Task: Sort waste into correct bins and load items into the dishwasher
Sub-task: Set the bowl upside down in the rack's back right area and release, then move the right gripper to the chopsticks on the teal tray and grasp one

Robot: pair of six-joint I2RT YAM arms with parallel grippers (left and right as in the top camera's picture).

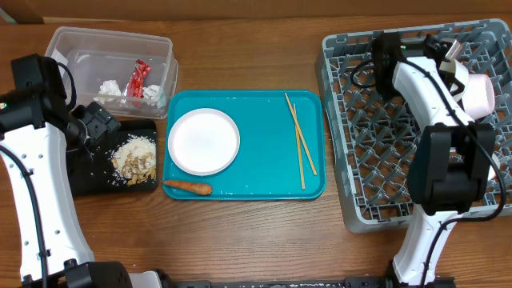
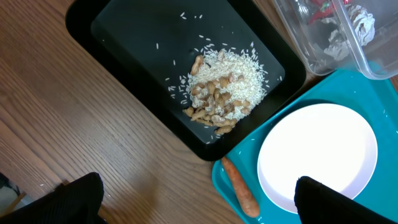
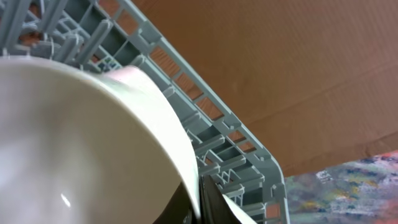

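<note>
On the counter [image 1: 256, 240], the grey dish rack [image 1: 360, 144] fills 3 o'clock. Over its 1 o'clock corner the right end effector [image 3: 200, 202] is clamped on the rim of a white bowl [image 1: 478, 94], so loading looks to be the step in hand. The next move likely calls for releasing the bowl between pegs.

The teal tray [image 1: 264, 160] at centre carries the plate [image 1: 203, 141], the chopsticks [image 1: 303, 140] and, at its 7 o'clock edge, the carrot [image 1: 188, 188].

The left wrist view shows the left end effector [image 2: 205, 202] spread wide and empty near the black tray [image 2: 124, 74]. The right wrist view shows the pinch.
</note>
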